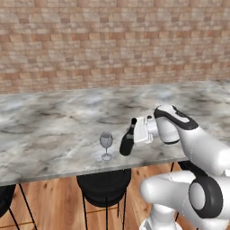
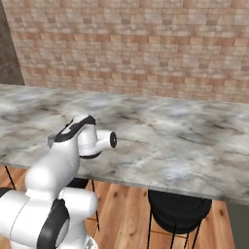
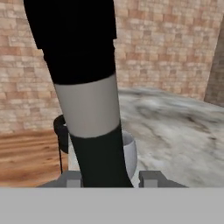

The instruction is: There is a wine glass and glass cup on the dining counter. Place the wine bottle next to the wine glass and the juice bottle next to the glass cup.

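Observation:
On the dining counter, near its front edge, stands the clear stemmed wine glass. Just to its right is the wine bottle, slim and dark, leaning with its neck toward the hand. My gripper is shut on it from the right. In the hand view the wine bottle rises close up between the fingertips, black with a pale label band. Whether its base touches the marble I cannot tell. The juice bottle and the glass cup are out of view.
A brick wall runs behind the counter. Black stools stand under its front edge, one also in the right base view as a stool. My white arm reaches over the counter edge.

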You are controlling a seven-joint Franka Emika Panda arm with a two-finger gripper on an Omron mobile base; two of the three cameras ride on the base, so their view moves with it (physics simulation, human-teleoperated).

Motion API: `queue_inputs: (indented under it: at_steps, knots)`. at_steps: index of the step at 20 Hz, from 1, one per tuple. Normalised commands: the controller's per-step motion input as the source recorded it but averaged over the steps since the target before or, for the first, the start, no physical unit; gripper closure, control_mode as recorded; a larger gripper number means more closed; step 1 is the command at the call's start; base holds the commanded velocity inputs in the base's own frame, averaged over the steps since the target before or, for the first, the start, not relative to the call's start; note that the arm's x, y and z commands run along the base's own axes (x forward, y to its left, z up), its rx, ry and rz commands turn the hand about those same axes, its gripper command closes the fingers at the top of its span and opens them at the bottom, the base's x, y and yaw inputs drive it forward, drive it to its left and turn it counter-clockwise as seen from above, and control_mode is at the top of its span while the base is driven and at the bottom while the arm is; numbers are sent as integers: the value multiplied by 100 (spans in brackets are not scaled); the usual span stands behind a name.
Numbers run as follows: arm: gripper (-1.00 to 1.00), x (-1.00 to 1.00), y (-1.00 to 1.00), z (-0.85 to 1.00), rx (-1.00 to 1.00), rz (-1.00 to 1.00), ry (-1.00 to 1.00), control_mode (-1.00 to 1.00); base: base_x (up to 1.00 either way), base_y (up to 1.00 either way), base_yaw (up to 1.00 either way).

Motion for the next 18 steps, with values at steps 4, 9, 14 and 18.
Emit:
queue_inputs:
  at_steps: [4,9,14,18]
  knots:
    - [100,21,6,-16,0,0,0,-100,0,0,0]
    - [100,24,3,-19,0,0,0,-100,0,0,0]
    - [100,23,3,-19,0,0,0,-100,0,0,0]
    - [100,18,0,-21,0,0,2,-100,0,0,0]
